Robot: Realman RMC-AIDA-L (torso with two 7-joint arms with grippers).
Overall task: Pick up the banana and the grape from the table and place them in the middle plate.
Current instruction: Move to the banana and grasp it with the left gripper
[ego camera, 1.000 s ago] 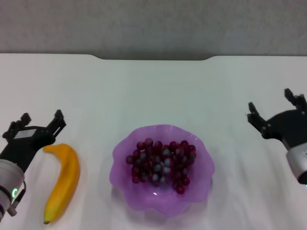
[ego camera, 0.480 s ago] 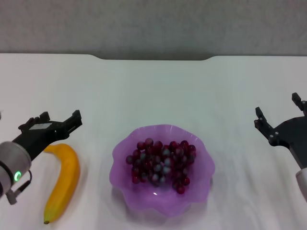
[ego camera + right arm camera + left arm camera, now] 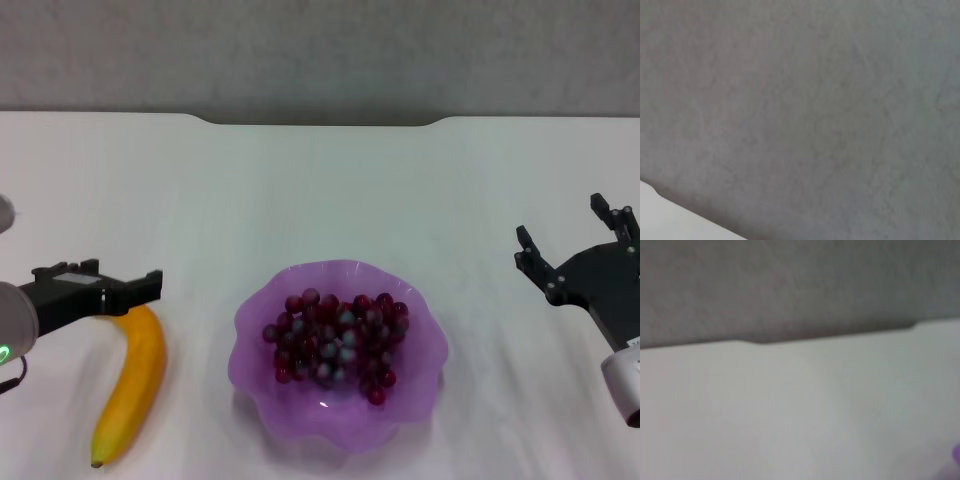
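The yellow banana (image 3: pixel 135 385) lies on the white table (image 3: pixel 320 190) at the left, its dark tip toward the near edge. The bunch of dark red-purple grapes (image 3: pixel 335 340) lies inside the purple scalloped middle plate (image 3: pixel 262 405) at the centre front. My left gripper (image 3: pixel 125 277) is open, its fingers pointing right, just above the banana's far end and holding nothing. My right gripper (image 3: pixel 562 228) is open and empty over the table, right of the plate. A sliver of the plate (image 3: pixel 957 454) shows in the left wrist view.
The table's far edge has a notch (image 3: pixel 320 122) with a grey wall behind it. The left wrist view shows bare table (image 3: pixel 790 410) and that edge. The right wrist view shows mostly the wall and a table corner (image 3: pixel 660 220).
My left gripper has swung right and turned flat, now over the banana's far end. My right gripper drifted slightly right, then back. The banana, grapes and plate have not moved.
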